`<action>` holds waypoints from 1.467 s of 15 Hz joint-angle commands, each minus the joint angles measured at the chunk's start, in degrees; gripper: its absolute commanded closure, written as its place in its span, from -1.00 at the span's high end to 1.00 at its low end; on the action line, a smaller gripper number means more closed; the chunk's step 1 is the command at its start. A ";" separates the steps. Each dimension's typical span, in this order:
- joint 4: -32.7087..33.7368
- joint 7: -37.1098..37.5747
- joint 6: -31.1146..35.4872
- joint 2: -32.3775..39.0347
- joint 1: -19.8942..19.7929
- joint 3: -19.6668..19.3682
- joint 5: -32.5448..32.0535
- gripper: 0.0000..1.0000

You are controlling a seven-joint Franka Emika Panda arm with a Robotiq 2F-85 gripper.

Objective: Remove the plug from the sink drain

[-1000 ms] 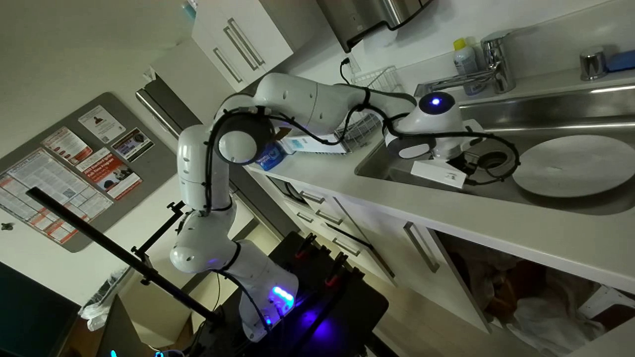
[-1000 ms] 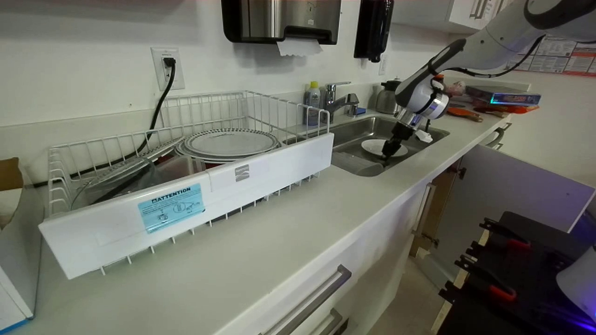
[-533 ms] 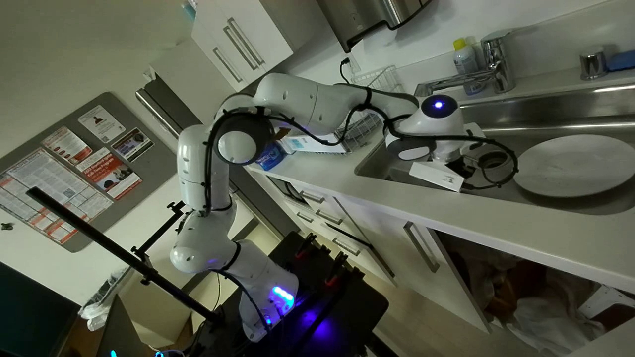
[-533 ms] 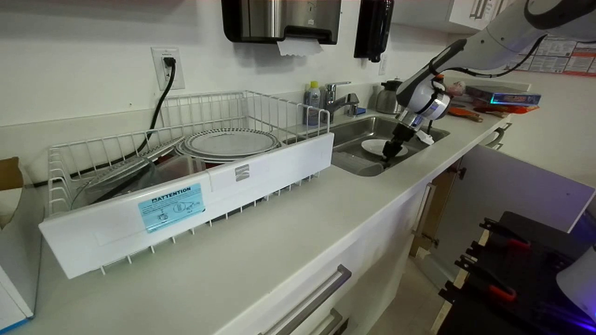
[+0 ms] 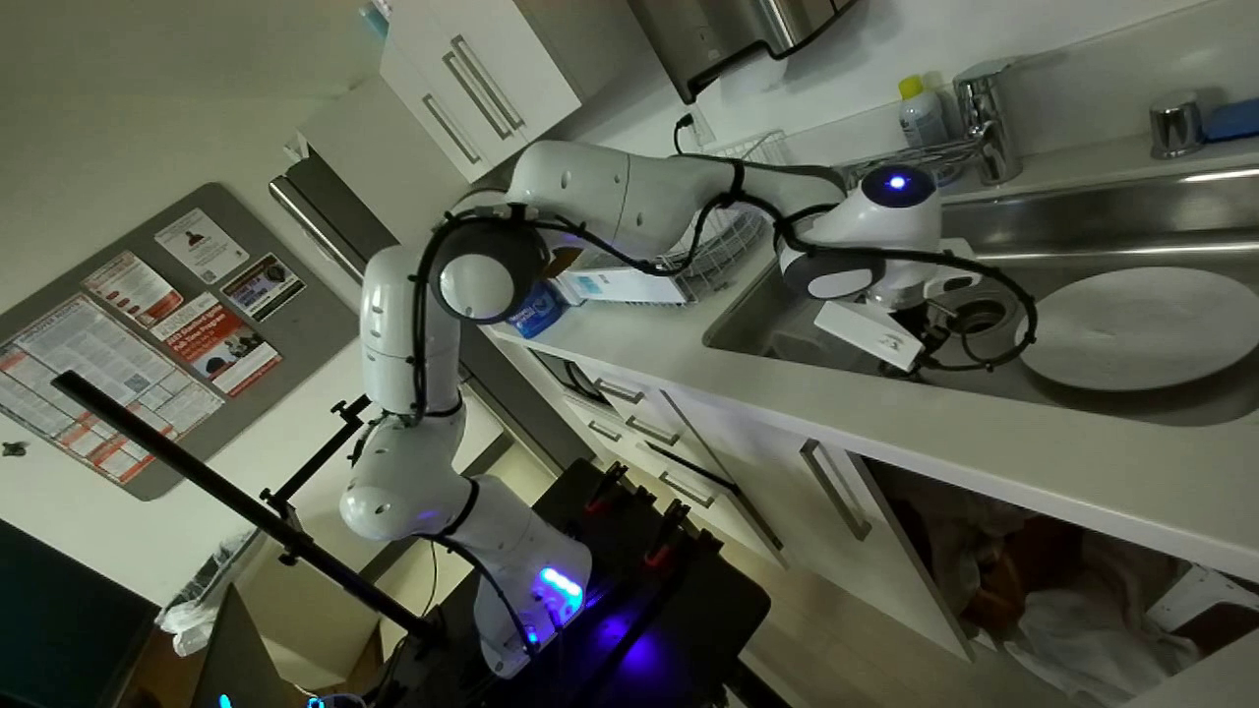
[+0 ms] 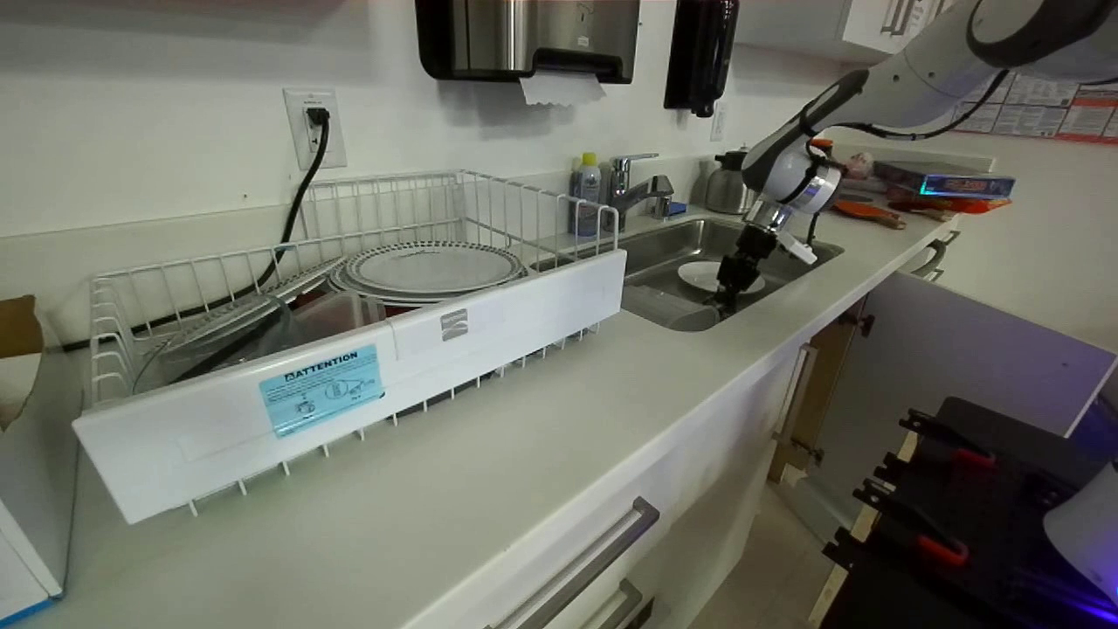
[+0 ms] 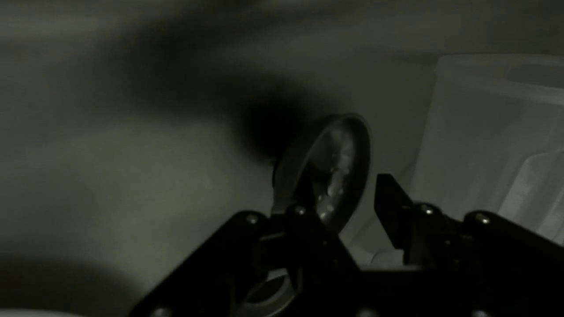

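A round, cup-like plug (image 7: 339, 160) with water drops inside shows in the wrist view, tilted on edge. My gripper (image 7: 346, 185) is open. One finger overlaps the plug and its tip appears inside the cup; the other finger is outside the rim, with a gap. Whether the plug touches the basin cannot be told. The drain opening (image 7: 268, 292) shows partly behind a finger; it also shows in an exterior view (image 5: 979, 315). In an exterior view my gripper (image 6: 727, 301) is low inside the steel sink (image 6: 648, 249). The plug cannot be made out in either exterior view.
A white plate (image 5: 1146, 329) lies in the sink beside the drain. A clear plastic container (image 7: 480, 123) stands close to my gripper; an exterior view shows it too (image 6: 665, 306). The tap (image 6: 642, 190) and a dish rack (image 6: 489, 310) are near the sink.
My wrist has moved slightly right and up in an exterior view, and a dark tip now shows under the white wrist box. The plate and drain have not moved.
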 commanded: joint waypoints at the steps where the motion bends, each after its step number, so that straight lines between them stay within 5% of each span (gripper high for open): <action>1: 2.73 3.77 -2.06 0.32 2.43 -2.31 -0.94 0.48; 5: 1.83 3.40 -1.03 -1.43 3.34 -3.15 -1.14 1.00; 22: -6.69 1.31 1.34 -15.42 4.94 -8.07 -4.51 1.00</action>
